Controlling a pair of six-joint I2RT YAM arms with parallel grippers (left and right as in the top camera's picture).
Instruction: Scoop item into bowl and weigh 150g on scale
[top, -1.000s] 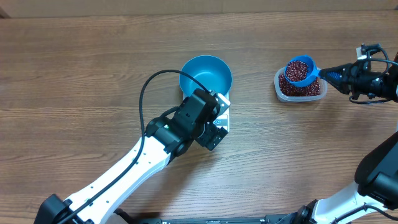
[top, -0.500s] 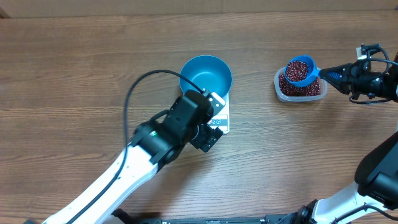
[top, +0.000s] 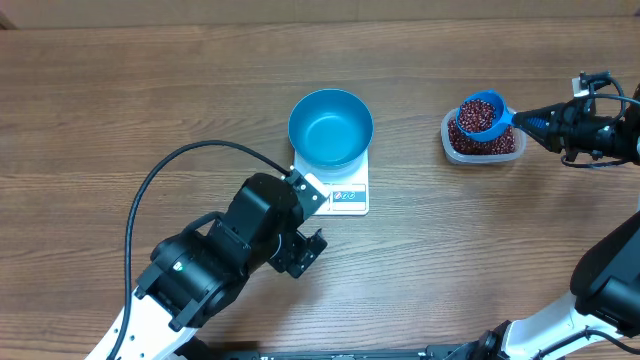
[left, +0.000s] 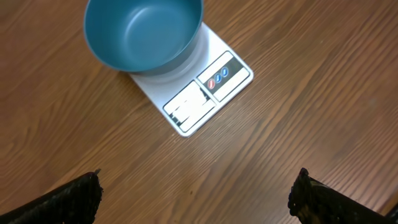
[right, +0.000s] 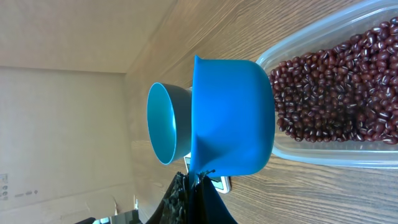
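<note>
The empty blue bowl (top: 331, 126) stands on the white scale (top: 347, 196); the left wrist view shows the same bowl (left: 143, 31) and scale (left: 208, 87) ahead. My left gripper (top: 301, 251) hovers open over bare wood, front-left of the scale, with nothing between its fingertips (left: 81, 193). My right gripper (top: 540, 122) is shut on the handle of a small blue scoop (top: 482, 112). The scoop is full of red-brown beans and held over the clear tub (top: 447, 148). From the right wrist, the scoop (right: 233, 115) hangs beside the beans (right: 329, 93), with the bowl (right: 163, 124) beyond.
The left arm's black cable (top: 165, 180) loops over the table to the left of the scale. The tub's wall (right: 323, 155) sits close below the scoop. Bare wooden tabletop (top: 150, 90) surrounds the scale and the tub.
My left arm has drawn back from the scale toward the front left, uncovering the scale's display edge. The right arm and the scoop have not moved.
</note>
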